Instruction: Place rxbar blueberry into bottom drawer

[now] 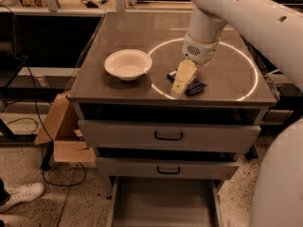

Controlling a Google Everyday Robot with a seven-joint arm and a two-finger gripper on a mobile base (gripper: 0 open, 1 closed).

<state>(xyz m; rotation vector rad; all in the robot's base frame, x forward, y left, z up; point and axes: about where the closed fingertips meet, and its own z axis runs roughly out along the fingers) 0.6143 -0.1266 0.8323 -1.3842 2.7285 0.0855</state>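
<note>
The arm [236, 8] reached down from the upper right, its end effector [178, 89] tilted over the rxbar blueberry [195, 86] on the table [128, 37] right of the white bowl [128, 64]; whether the grip was open or closed could not be told.

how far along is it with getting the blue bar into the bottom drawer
Done: the bottom drawer is pulled open, ready to receive. In hand: the pincer is down on the cabinet top, right at the rxbar blueberry, which lies flat, apart from the white bowl; whether the pincer is open or closed can't be told, but it is not yet holding the bar. Left: lifting the bar, carrying it down to the drawer and releasing it.
</note>
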